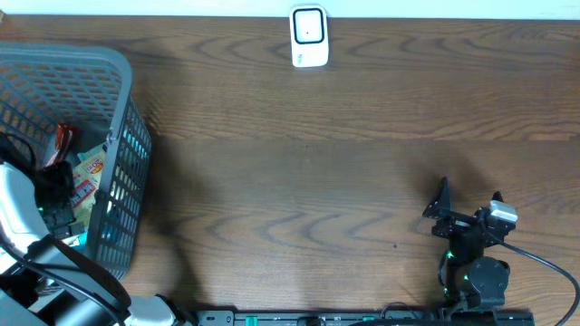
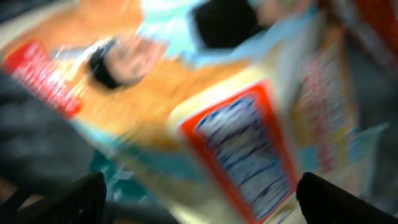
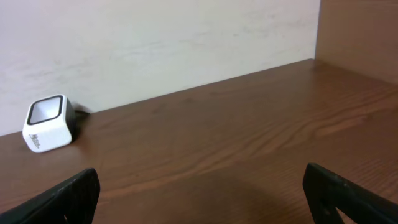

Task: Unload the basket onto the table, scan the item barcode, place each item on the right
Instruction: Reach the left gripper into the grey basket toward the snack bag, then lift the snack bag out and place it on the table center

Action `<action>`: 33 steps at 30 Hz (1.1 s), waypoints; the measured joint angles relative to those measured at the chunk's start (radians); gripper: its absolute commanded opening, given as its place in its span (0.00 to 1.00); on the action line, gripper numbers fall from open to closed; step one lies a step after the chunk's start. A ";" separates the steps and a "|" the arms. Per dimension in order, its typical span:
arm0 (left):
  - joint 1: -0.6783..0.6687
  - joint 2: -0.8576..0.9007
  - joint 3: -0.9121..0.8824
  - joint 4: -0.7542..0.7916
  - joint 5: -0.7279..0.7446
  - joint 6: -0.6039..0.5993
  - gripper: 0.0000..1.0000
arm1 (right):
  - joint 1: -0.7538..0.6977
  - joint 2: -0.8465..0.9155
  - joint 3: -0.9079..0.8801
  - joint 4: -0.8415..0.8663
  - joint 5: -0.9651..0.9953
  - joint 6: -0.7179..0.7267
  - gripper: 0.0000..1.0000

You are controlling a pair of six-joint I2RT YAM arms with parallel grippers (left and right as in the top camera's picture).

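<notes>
– Snack packet (image 2: pixel 236 162), location?
– Inside the grey mesh basket (image 1: pixel 82 86), at the far-left edge of the wooden table (image 1: pixel 317 163). Orange-and-cream wrapper with a red-bordered blue label panel. It lies in a heap of wrapped goods, with a red packet (image 1: pixel 63 138) toward the heap's far side. Left wrist view is blurred: print unreadable, no barcode made out.
– Left gripper (image 2: pixel 202 186)?
– Down in the basket, directly over that packet. Jaws wide apart. Black fingertips (image 2: pixel 81 199) show at the lower corners of its own view, and the packet fills the space beyond them. Nothing clamped. Whether they touch the wrapper, cannot tell through the blur.
– Right gripper (image 1: pixel 469 204)?
– Near-right part of the table, well apart from the basket. Jaws spread wide and empty, over bare wood.
– Scanner (image 1: pixel 308 37)?
– White cube with a dark window, upright, at the table's far edge against the pale wall (image 3: pixel 155 37), about mid-width. The right wrist camera faces it. Well apart from both grippers and the basket.
</notes>
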 measured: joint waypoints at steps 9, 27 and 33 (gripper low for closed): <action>-0.069 0.035 -0.088 0.157 -0.044 -0.032 0.66 | 0.000 0.000 0.000 0.000 0.000 0.000 0.99; -0.066 -0.048 0.017 0.232 0.034 0.111 0.07 | 0.000 0.000 0.000 0.000 0.000 0.000 0.99; -0.066 -0.311 0.100 0.237 0.060 0.139 0.07 | 0.000 0.000 0.000 0.000 0.000 0.000 0.99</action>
